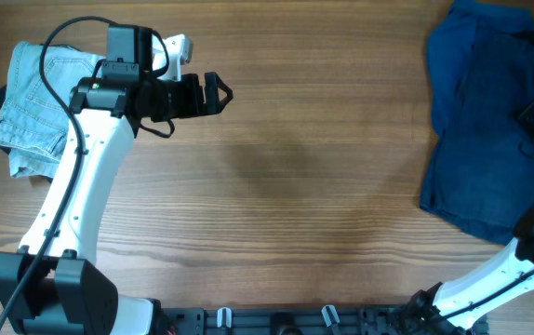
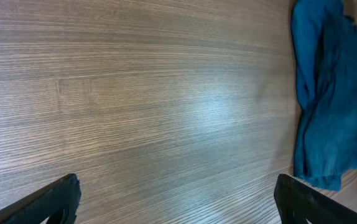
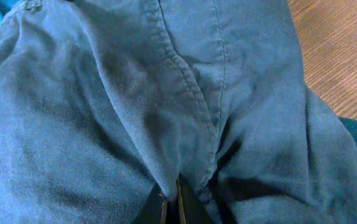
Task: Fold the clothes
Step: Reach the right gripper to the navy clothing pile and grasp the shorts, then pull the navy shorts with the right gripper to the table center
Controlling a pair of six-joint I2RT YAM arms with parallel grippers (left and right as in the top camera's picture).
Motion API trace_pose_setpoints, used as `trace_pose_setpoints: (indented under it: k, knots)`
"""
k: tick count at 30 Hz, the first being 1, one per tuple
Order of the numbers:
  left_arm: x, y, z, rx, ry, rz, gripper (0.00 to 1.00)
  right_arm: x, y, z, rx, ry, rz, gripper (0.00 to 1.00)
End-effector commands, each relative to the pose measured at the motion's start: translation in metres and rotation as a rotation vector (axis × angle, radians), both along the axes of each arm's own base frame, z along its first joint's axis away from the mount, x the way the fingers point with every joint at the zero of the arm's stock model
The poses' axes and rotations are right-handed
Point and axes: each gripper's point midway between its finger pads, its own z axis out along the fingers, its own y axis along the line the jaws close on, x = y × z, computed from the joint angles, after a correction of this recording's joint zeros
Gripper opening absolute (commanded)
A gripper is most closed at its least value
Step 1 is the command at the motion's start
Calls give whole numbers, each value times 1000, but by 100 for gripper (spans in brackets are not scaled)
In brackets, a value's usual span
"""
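Starting closest in, on the R wrist cam: your R hand (image 3: 171, 206) is showing its fingers pressed together at the bottom of the frame. They look to be pinching a bunched ridge of the blue garment (image 3: 104, 112), right where a stitched seam (image 3: 198, 93) is running away from the tips. Cloth is puckering and shadowing around the pinch, so I'm reading it as a real grip, not just contact. Past the fabric, a strip of bare table (image 3: 346, 50) is showing at the far R.

Moving out to the overhead: the garment is lying crumpled at the table's R side. Its long axis is running approx. from the robot's side toward the far edge, and part of it is going out of frame.

Your L hand (image 1: 217, 93) is hovering over bare wood w/ fingers spread wide and nothing between them. It's pointing toward the garment, which is lying well apart off to its R. So the R arm is the nearer one by far, and any spreading or dragging toward centre is falling to it first, I'd say. The L would be needing to cross the open middle to help.

Farthest off, behind the L arm, a light denim piece (image 1: 34, 98) is sitting in the far L corner, apparently folded already.
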Motion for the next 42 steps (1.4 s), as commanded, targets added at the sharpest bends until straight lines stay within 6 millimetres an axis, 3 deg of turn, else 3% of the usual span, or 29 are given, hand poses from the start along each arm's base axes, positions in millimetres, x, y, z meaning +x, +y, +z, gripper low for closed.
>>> trace_pose_setpoints:
  k: [1, 4, 6, 7, 9, 10, 14, 16, 19, 21, 22, 23, 24, 25, 28, 31, 33, 35, 37, 38, 41, 42]
  knots:
    - [1, -5, 8, -18, -12, -11, 100, 9, -2, 41, 11, -99, -30, 4]
    - [3, -5, 8, -18, -17, -10, 100, 30, 36, 121, 61, -319, 128, 4]
    - [5, -5, 10, -20, -29, -10, 100, 38, 69, 160, 80, -413, 238, 4]
    - [6, -5, 11, -21, -37, -9, 100, 44, 99, 182, 100, -455, 309, 4]
    - [9, -5, 13, -22, -51, -8, 100, 56, 157, 203, 130, -491, 445, 4]
    - [9, -5, 14, -23, -56, -8, 100, 60, 180, 206, 151, -493, 481, 4]
    - [9, 3, 22, -24, -76, 11, 100, 76, 331, 202, 241, -458, 738, 4]
    - [10, 19, 33, -25, -101, 51, 100, 75, 391, 194, 253, -427, 806, 4]
    - [9, 65, 62, -22, -175, 163, 100, 62, 489, 181, 241, -414, 961, 4]
    - [4, 87, 75, -17, -208, 220, 100, 53, 531, 167, 234, -405, 1034, 4]
    - [0, 100, 81, -13, -214, 255, 100, 46, 560, 150, 229, -383, 1082, 5]
    - [-3, 105, 81, -11, -211, 267, 100, 41, 576, 139, 236, -364, 1111, 4]
    - [-5, 110, 81, -10, -202, 283, 100, 35, 592, 126, 245, -342, 1141, 22]
    - [-6, 113, 79, -10, -194, 290, 100, 28, 605, 116, 258, -322, 1171, 61]
    - [-6, 113, 80, -9, -197, 292, 100, 11, 623, 127, 289, -352, 1277, 73]
    - [-3, 114, 82, -9, -210, 291, 100, -12, 629, 155, 330, -395, 1399, 71]
    - [-3, 114, 82, -9, -212, 291, 100, -16, 616, 153, 288, -346, 1374, 70]
    - [-3, 114, 82, -9, -212, 291, 100, -1, 581, 133, 180, -235, 1212, 70]
    - [-4, 114, 81, -9, -208, 291, 100, 10, 522, 99, 68, -51, 972, 69]
    - [-5, 111, 81, -10, -203, 286, 100, 5, 495, 81, 42, 48, 890, 69]
    - [-5, 106, 80, -12, -198, 271, 100, -14, 461, 52, 60, 226, 813, 66]
    - [-5, 100, 79, -13, -197, 255, 100, -33, 449, 34, 73, 340, 796, 38]
